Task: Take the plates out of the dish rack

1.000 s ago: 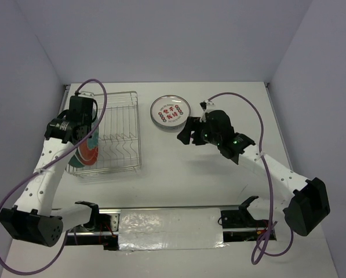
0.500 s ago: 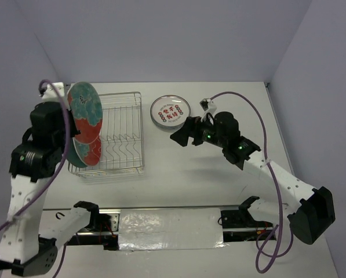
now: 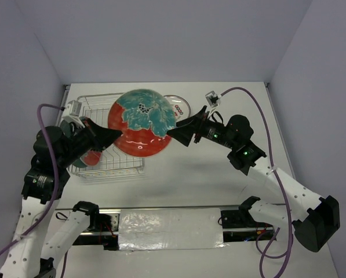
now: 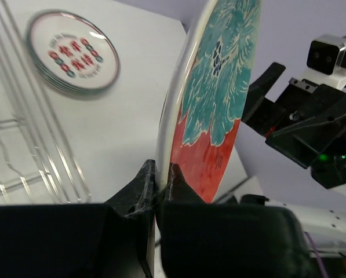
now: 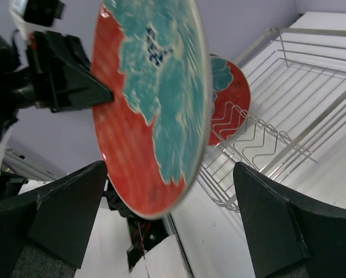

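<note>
Well above the white table [image 3: 219, 179], the large round red-and-teal floral plate [image 3: 141, 121] is held in the air, right of the silver wire dish rack [image 3: 117, 169] and partly over its right edge. The left gripper [image 3: 106, 138] has its jaws closed on the red part of the plate's rim. In the left wrist view the two black fingers [image 4: 142, 184] pinch that rim from both sides, and the plate stands on edge above them with its painted face turned right.

The right gripper [image 3: 181, 130] points left at the plate's right edge, and its jaws are spread wide. In the right wrist view the plate fills the space between the two fingers, its teal half at the top. Whether either finger touches the plate cannot be told.

A second red-and-teal floral plate [image 3: 90, 157] stands upright among the prongs at the rack's near left corner. On the table just right of the rack's far end lie stacked white round plates with red and green markings and grey rims [image 4: 71, 51], partly hidden behind the raised plate in the top view.
</note>
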You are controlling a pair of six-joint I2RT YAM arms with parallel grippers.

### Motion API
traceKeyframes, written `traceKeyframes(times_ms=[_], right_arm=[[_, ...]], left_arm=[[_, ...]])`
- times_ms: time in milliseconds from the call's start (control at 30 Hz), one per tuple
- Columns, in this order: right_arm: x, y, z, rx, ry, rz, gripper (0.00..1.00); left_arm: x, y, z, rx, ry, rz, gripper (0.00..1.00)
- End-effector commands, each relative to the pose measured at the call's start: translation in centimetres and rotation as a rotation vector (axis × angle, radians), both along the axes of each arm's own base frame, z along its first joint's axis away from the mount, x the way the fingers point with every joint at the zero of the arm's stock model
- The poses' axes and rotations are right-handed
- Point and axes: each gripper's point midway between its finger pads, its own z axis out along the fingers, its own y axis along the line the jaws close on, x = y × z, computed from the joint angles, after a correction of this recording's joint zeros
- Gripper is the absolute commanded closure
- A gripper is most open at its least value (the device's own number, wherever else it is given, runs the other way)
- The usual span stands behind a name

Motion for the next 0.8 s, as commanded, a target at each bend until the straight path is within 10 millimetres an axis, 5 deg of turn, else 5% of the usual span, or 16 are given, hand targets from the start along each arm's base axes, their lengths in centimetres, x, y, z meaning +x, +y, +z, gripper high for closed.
traceKeyframes(times_ms=[0,100,133,300,333,467,500,633,767], right_arm=[[-0.9,-0.4,3.5,0.080,-0.094,0.003,0.04],[-0.6,-0.4,3.1,0.069,-0.082,-0.003,0.50],[-0.7,-0.4,3.2,0.076,-0.079,-0.003,0.98],[0.8,-1.0,2.0,0.062,-0.014,-0.088,1.00],[1.2,-1.3,1.9,0.061,-0.001,-0.106,1.00],[5.4,-4.2,-0.6,0.042,0.167,-0.325,1.00],[6.6,-5.3,-1.7,0.058,0.241,-0.400,1.00],[11.5,-10.3,-4.1,0.097,0.345,-0.590,1.00],[13.8,-13.6,-7.5,0.068,0.416,-0.705,1.00]], left_arm=[[-3.2,-2.9,9.6,-0.225,-0.299,-0.220,1.00],[-3.4,-3.7,8.9,-0.255,-0.294,-0.288,1.00],[-3.2,-3.9,8.2,-0.258,-0.279,-0.298,0.91],[-1.4,-2.9,6.0,-0.163,-0.214,-0.196,0.56],[-1.2,-2.4,6.2,-0.125,-0.233,-0.164,0.01],[1.0,2.1,4.2,0.044,-0.128,0.123,0.00],[1.1,4.7,3.6,0.095,-0.076,0.266,0.00],[-1.1,10.9,3.4,0.204,-0.058,0.566,0.00],[-3.6,12.9,4.8,0.259,-0.146,0.628,0.00]])
